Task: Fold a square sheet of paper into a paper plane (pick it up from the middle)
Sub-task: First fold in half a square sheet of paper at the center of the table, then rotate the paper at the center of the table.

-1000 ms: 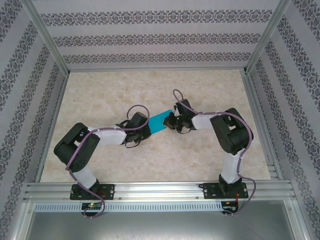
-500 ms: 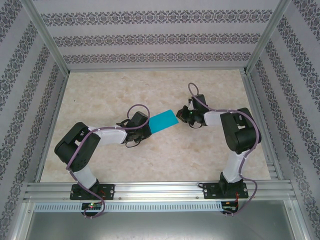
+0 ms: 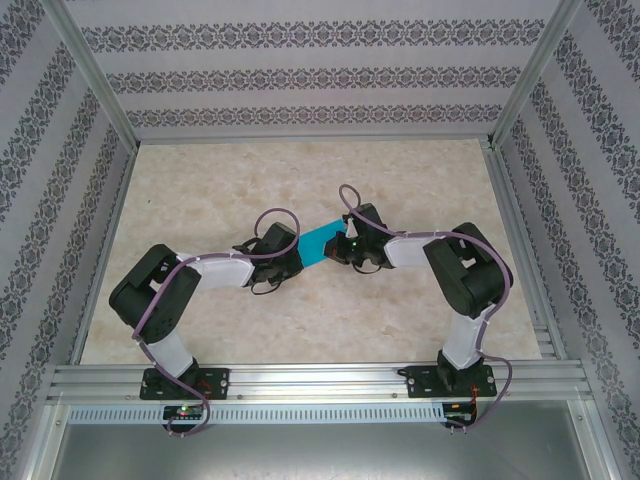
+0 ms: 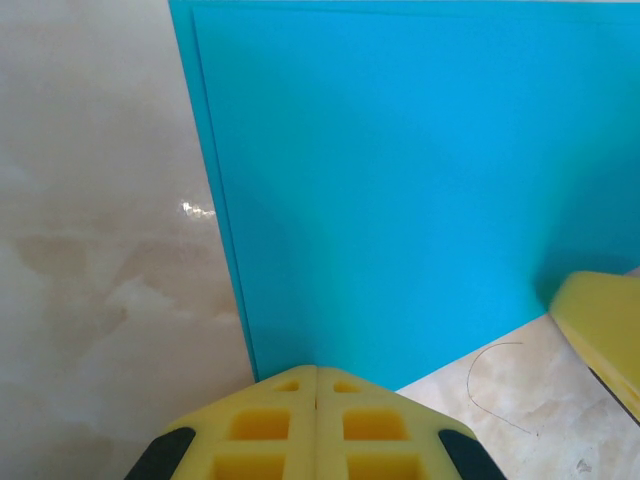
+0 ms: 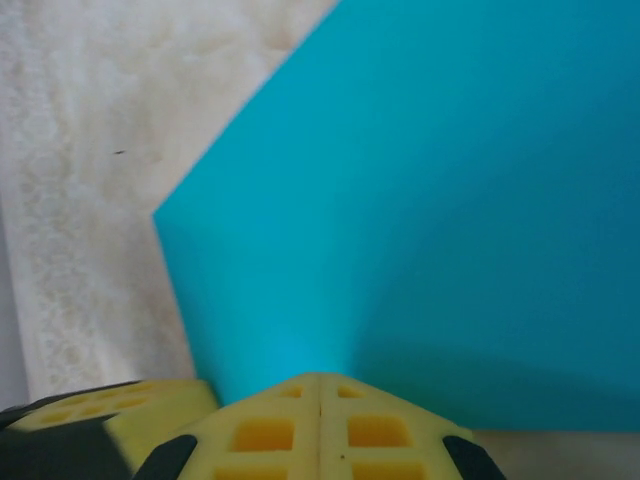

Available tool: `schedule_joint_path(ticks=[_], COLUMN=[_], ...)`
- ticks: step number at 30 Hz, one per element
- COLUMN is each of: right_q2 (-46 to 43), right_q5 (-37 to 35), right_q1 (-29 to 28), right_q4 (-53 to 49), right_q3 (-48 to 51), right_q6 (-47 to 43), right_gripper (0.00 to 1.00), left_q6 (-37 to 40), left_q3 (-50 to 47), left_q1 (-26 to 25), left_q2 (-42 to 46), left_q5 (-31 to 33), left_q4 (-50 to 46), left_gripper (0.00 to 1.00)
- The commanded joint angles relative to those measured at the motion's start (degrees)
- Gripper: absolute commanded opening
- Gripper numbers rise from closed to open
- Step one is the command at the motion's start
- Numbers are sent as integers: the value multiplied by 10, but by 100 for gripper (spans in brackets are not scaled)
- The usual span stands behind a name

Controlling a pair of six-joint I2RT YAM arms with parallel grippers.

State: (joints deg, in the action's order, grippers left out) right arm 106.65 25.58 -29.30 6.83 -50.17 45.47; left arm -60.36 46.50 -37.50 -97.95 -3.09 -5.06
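- The square sheet of paper (image 3: pixel 322 243), bright cyan, sits near the middle of the table (image 3: pixel 400 170), held at one end by the left gripper while the right gripper's closed tips slide over it. From overhead it reads as a narrow slanted strip rather than a full square.
- In the left wrist view, the sheet (image 4: pixel 400 180) shows a second edge running just inside its left border. That suggests two layers, probably a first fold already laid in.
- The left gripper (image 3: pixel 303 256) is closed on the sheet's near-left end. Its yellow pads (image 4: pixel 317 385) meet with no gap, and the paper's edge runs into them.
- The right gripper (image 3: pixel 338 247) is likewise shut, but sweeps over the sheet without gripping it. In its own camera the paper (image 5: pixel 450 200) fans out from the closed tips (image 5: pixel 320 395).
- One yellow fingertip (image 4: pixel 600 325) of the opposite arm shows at the sheet's lower-right edge in the left wrist view, so the two grippers lie close together.
- Holding the left end likely keeps the thin sheet steady while the right gripper runs along it, so that a crease can be set or the layers kept aligned.
- The paper rests on the marbled surface (image 4: pixel 90 250), though a soft shadow lies beneath its lower edge.
- No dart shape is visible, so the folding appears to be at an early stage.
- The risk here is that uneven pressing by the right arm could skew or tear the paper.
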Motion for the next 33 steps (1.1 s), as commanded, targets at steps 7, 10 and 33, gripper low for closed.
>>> schedule_joint_path(ticks=[7, 10, 33], right_q2=[14, 9, 23], right_q5=[-48, -58, -172], right_q1=[93, 125, -120], right_q4=[-39, -51, -238], right_q3=[7, 5, -194], right_q6=[-34, -41, -33], right_gripper=[0, 0, 16], left_q6=[0, 3, 116], left_q3=[-22, -21, 35], left_q1=[11, 11, 180], left_q2=[-19, -14, 129], left_q5=[11, 9, -91], left_q4=[-94, -95, -168], left_gripper=[0, 0, 41])
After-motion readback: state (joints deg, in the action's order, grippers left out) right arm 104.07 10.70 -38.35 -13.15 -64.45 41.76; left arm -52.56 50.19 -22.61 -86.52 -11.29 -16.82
